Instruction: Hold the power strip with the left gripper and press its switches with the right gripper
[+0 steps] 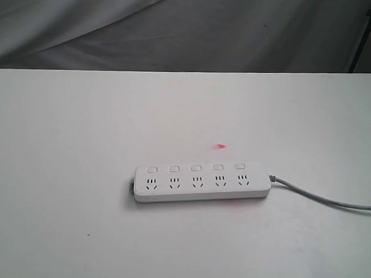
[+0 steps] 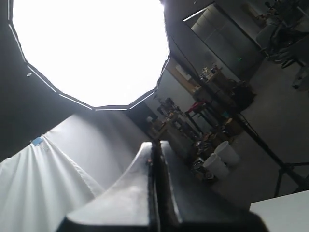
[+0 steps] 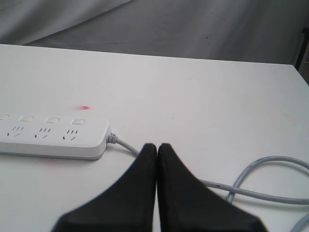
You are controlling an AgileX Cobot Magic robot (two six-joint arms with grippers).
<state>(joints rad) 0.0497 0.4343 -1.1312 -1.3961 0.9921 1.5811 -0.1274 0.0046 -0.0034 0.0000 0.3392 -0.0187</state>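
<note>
Power strip: a long, flat, white plastic power strip (image 1: pixel 202 183) with rounded ends lies flat on the white table (image 1: pixel 68 171). It sits right of centre in the exterior view, lengthwise across it, with its right end a little farther back.
Sockets: five five-hole sockets (image 1: pixel 197 183) stand in a row along the strip's near edge.
Switches: five small white rounded-square switches (image 1: pixel 196 168) run along the far edge, one behind each socket. Nothing touches them.
Cord: a thin grey cord (image 1: pixel 317 196) leaves the strip's right end and runs off the right edge of the exterior view. In the right wrist view it curls into a loop on the table.
Left gripper: the left gripper (image 2: pixel 155 145) has two black pointed fingers pressed flat together, clenched on nothing. It is aimed upward toward a bright many-sided lamp panel (image 2: pixel 91 48).
Right gripper: the right gripper (image 3: pixel 157 146) has black fingers clenched tip to tip and is empty. It points over the cord near the strip's cord end and is apart from the strip.
Red mark: a small red spot (image 1: pixel 220 146) lies on the table just behind the strip.
Background: a creased grey cloth (image 1: pixel 177 29) hangs behind the table. The left wrist view shows white drapery (image 2: pixel 38 188) and two white buckets (image 2: pixel 219 159) in a cluttered room.
</note>
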